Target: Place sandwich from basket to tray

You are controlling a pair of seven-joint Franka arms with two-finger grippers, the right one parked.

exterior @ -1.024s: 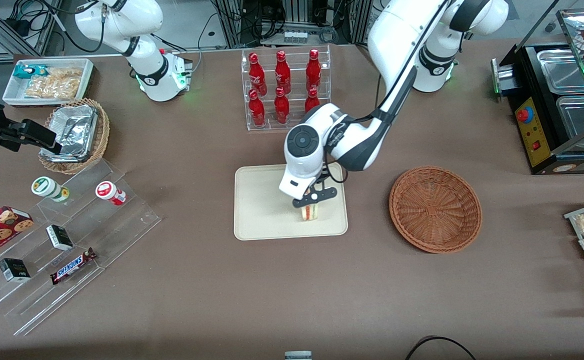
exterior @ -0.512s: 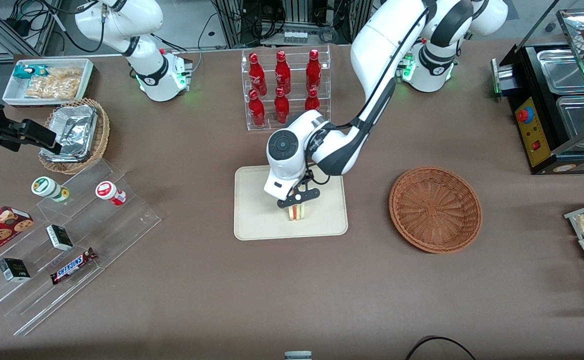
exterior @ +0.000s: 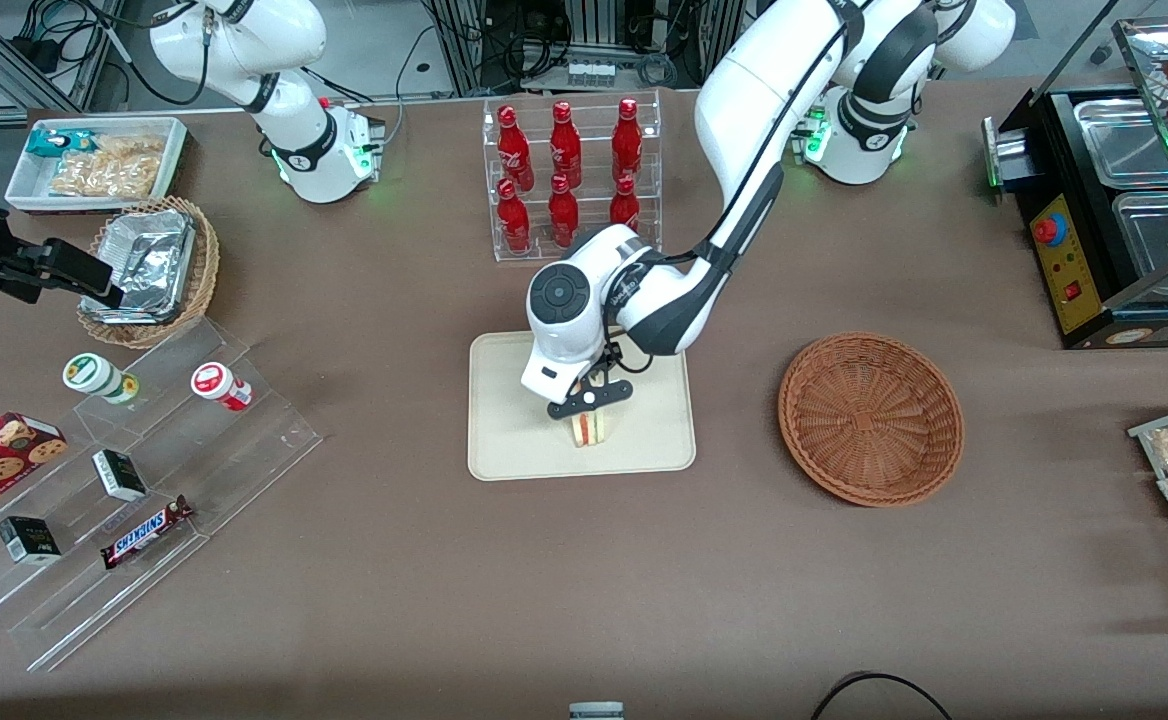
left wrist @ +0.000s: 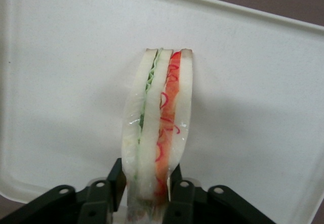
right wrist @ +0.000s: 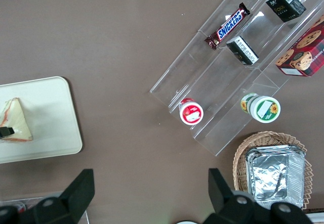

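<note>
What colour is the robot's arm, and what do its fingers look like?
The working arm is glossy white with rounded shells and dark grey joint bands. A round dark cap sits on its wrist, and a thin black cable runs along it. Its base glows green. The gripper over the tray is a black bar, and its fingers are matte black with small round screw holes.

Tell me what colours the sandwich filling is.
Red and green between white bread, clearest in the left wrist view: sandwich, held by the gripper.

Sandwich (exterior: 592, 428) upright on tray (exterior: 514, 440); basket (exterior: 871, 417) empty
</note>
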